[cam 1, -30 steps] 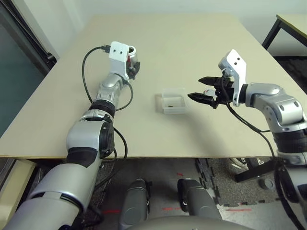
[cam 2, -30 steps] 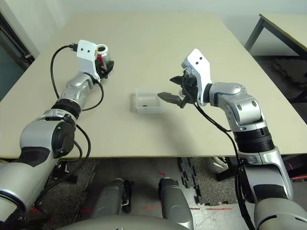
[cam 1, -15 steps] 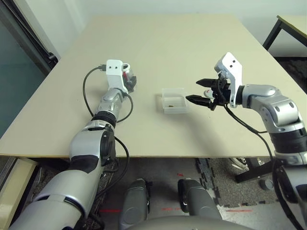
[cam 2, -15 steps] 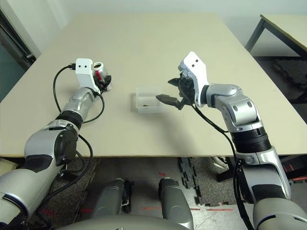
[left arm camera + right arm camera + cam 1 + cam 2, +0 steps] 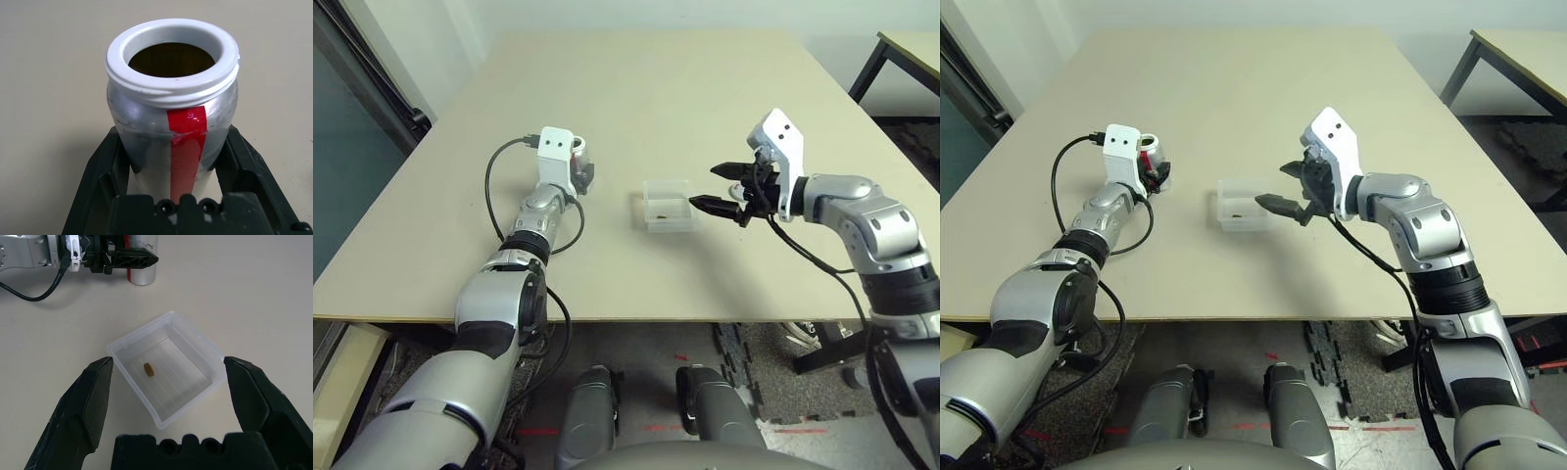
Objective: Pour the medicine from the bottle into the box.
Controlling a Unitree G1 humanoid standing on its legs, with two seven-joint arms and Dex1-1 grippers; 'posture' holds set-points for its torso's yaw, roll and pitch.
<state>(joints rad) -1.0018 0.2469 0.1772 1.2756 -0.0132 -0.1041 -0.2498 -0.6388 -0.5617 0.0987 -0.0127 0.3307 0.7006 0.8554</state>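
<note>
One medicine (image 5: 148, 370) pill lies in the box (image 5: 168, 367); left tool (image 5: 171, 161) grips the upright bottle (image 5: 172, 107), right tool (image 5: 168, 382) spread wide.

No writing, brand, number or sign could be read anywhere. The bottle (image 5: 172, 122), standing left of the table's middle, carried a plain red stripe (image 5: 188, 139) running down its silver side and a small dark scribble, with no readable letters on it, and its white rim was blank. The clear box (image 5: 168, 367) near the middle of the table bore no marking. The white housings (image 5: 781, 137) on the wrists showed small dark holes but no lettering.
</note>
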